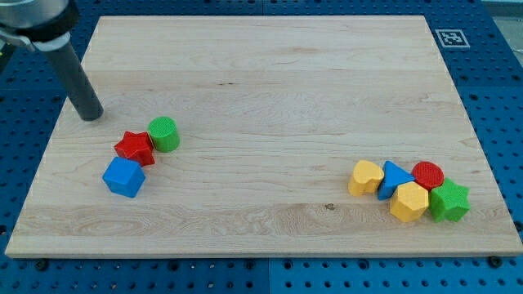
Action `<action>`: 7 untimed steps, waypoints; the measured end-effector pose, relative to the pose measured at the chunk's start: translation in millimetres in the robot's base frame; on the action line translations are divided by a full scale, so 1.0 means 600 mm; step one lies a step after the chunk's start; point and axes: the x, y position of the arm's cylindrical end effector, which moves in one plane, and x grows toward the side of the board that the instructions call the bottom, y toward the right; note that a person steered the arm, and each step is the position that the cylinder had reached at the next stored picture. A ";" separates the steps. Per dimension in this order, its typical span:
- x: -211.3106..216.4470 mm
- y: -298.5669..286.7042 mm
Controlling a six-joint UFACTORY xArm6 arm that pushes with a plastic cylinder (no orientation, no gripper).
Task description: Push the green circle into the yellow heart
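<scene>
Eight small blocks lie on the pale wooden desk [270, 82], gathered in two clusters well apart from each other. At the left sits the green circle [164, 134], a short ribbed cylinder, touching the red star [135, 148] just to its left and a little nearer. The blue cube [124, 177] rests just nearer than the red star, against its near-left edge.

My tip [91, 115] stands on the board to the left of this cluster and slightly farther back, near the desk's left edge, apart from the green circle and touching no block. The rod slants up from it to the view's top left corner. There is no gripper on this arm, so nothing opens or clamps; only the bare rod end meets the board.

The second cluster lies at the near right. The yellow heart [366, 176] is its leftmost piece, with the blue triangle [395, 178] touching its right side. The yellow hexagon [409, 202] sits just nearer, the red circle [427, 175] just right of the triangle, and the green star [449, 201] at the right end. A wide stretch of bare board separates the green circle from the yellow heart. A black-and-white marker tag [451, 37] sits on the blue pegboard [490, 98] off the far right corner.
</scene>
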 end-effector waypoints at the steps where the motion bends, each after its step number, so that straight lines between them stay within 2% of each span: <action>1: 0.022 0.054; 3: 0.037 0.188; 5: 0.091 0.235; 7: 0.106 0.355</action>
